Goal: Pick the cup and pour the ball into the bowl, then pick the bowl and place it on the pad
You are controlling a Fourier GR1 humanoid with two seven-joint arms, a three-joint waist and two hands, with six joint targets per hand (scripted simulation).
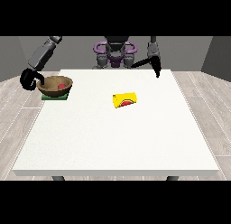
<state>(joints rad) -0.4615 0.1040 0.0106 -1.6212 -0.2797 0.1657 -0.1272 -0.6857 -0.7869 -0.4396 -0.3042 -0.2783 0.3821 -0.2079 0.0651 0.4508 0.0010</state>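
At the far-left corner of the table (117, 142), the hand at the view's left (30, 79) is being held against the outer rim of the bowl (55, 86), its dark fingers curled round that rim. Just inward of the hand, the bowl is being borne by the green pad (55, 97), which is showing under its base; whether the base is fully seated cannot be told. A red ball (60, 86) is being carried inside the bowl, so the pour is judged as done and the placing as close to finished.

For the step in hand, the bowl is best being kept level and centred over the pad while it is being lowered, and the fingers are best being opened only once the base is resting flat, so that the ball is not tipped out.

Farther from the hand, toward the table's middle, the yellow cup (125, 100) is lying on its side, well apart from the bowl, with a red print showing on its outside. Farthest off, the hand at the view's right (156, 69) is being held above the far edge, pointing down; its fingers cannot be made out.
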